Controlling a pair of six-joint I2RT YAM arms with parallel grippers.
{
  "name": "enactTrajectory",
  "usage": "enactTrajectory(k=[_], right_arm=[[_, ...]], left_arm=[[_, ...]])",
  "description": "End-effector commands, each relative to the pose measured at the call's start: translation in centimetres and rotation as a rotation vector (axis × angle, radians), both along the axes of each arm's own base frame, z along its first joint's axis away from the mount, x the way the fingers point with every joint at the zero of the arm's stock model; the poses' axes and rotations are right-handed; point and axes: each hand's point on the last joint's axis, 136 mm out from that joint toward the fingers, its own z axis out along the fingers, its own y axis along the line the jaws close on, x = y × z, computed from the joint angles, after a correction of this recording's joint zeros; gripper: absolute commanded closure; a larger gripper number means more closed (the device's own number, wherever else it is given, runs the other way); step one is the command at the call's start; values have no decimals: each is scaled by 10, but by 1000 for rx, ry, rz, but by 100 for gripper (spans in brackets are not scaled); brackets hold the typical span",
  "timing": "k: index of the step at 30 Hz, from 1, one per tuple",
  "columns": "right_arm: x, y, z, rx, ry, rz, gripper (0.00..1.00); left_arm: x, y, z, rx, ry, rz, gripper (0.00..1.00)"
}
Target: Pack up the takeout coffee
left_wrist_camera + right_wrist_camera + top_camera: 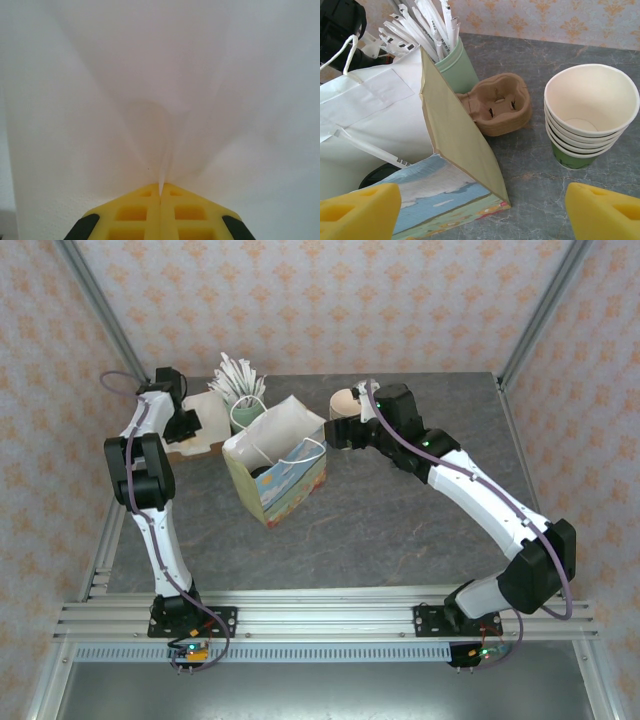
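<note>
Takeout coffee (374, 178) sits inside bag (375, 105) below spread right tool (481, 214)

Bag (375, 100): matt white paper, colour-printed outside. Carrier (497, 107): rough brown moulded pulp. Cups (590, 120): smooth paper. Desk (530, 55): matt grey, stone-like veining. Tool pads (605, 210): matt yellow, foam-like. Left sheet (150, 100): thin, smooth, white.

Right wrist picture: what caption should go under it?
Open yellow fingers face a paper bag, stacked cups and a cardboard tray.
</note>
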Motion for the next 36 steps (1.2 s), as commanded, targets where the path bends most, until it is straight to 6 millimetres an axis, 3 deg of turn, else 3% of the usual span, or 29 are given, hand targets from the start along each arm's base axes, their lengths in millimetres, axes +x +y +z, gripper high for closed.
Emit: enactTrajectory(k=[1,9,10,16,26,32,36], right_arm=[[4,1,16,17,-31,-7,14],[4,0,22,26,-44,-10,14],[4,0,23,28,-46,-11,14],[4,-1,29,37,-61,-21,14],[4,-5,36,48,-80,-44,14],[5,-14,47,45,-116,-78,14],[5,-16,55,54,-135,-89,14]], left_arm=[[-1,9,65,55,-115,22,100],[-17,19,127,142,-256,97,100],[-22,19,147,154,-299,106,100],[-40,19,202,192,-431,145,100],[-68,7,266,195,-575,135,100],[-92,-7,328,222,-706,110,100],[-119,-22,376,273,-803,81,100]])
